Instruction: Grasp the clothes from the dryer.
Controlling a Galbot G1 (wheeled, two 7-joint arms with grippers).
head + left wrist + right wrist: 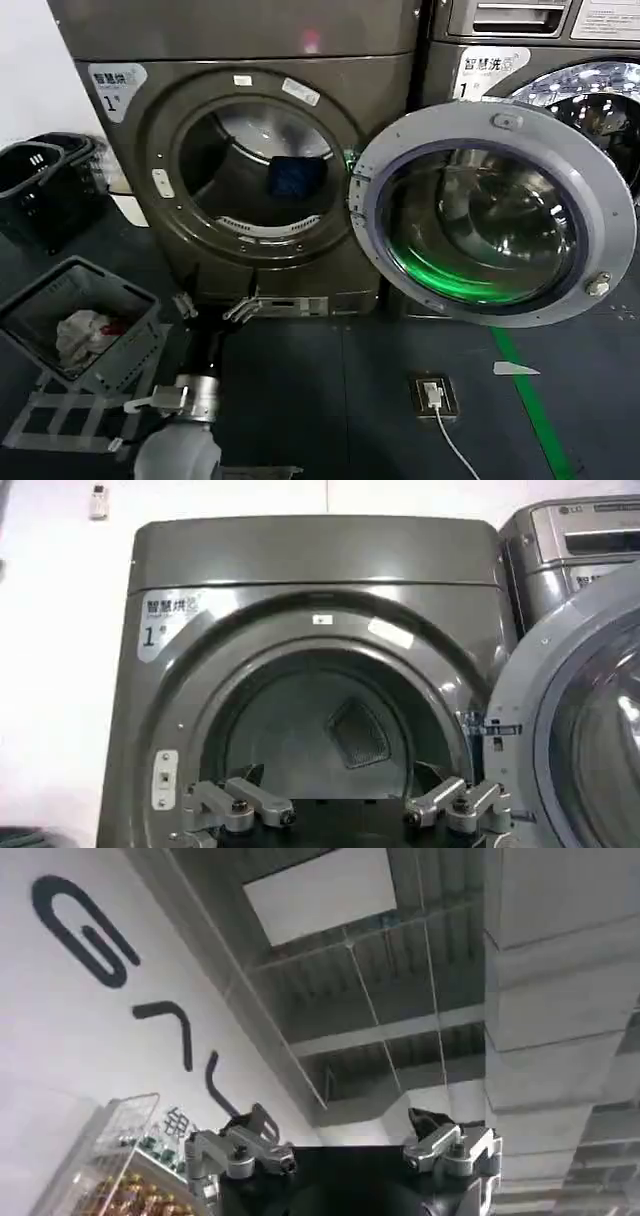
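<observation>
Approach step! The left pincer (212, 308) hung spread wide, low before the dryer (130, 180), door swung right. The clothes (296, 176) lay far inside the drum. Next: reach up and in. The right pincer (345, 1153), spread, pointed ceilingward.

Dryer (250, 170) cut off at the top edge in the head view, its base slightly hidden behind the left end effector (215, 308). Clothes (297, 176) in full view within the drum opening of the dryer, shape too blurred to tell. Basket (75, 320) beside the dryer almost wholly in frame, cloth bundle (88, 335) inside indistinct.
</observation>
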